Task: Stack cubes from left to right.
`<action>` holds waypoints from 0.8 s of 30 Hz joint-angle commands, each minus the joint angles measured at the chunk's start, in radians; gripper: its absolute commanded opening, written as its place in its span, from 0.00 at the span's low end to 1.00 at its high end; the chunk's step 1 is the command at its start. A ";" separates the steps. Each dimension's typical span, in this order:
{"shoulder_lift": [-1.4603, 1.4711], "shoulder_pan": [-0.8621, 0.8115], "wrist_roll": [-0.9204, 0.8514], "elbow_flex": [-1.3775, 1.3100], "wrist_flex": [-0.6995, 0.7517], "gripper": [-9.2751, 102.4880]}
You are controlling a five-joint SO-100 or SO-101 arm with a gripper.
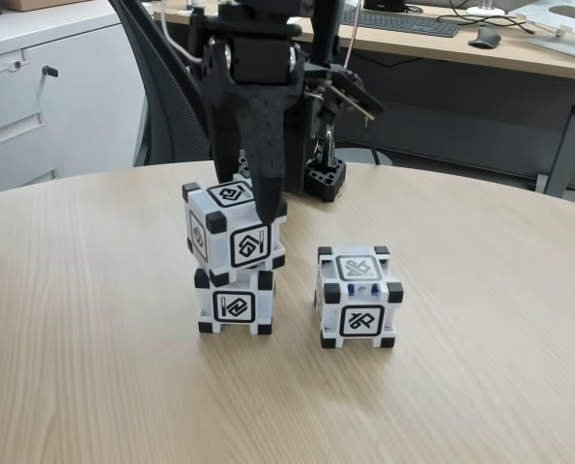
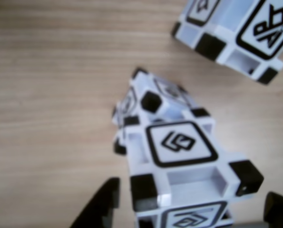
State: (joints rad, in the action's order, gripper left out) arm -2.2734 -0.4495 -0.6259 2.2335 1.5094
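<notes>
Left of centre in the fixed view, 2 cubes form a stack: the top cube sits on the bottom cube, twisted a little off square, so its corners overhang. The tool hangs right over it, its dark finger touching the top cube's upper right edge. In the wrist view the fingers stand spread on either side of the top cube, with a visible gap, so nothing is pinched. The 3rd cube waits alone on the counter, right of the stack, likely next to lift.
</notes>
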 commanded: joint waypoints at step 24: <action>-0.021 0.472 0.313 -0.041 -0.009 0.42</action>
State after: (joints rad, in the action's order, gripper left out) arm -2.2749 0.0077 -0.3574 2.2335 1.5094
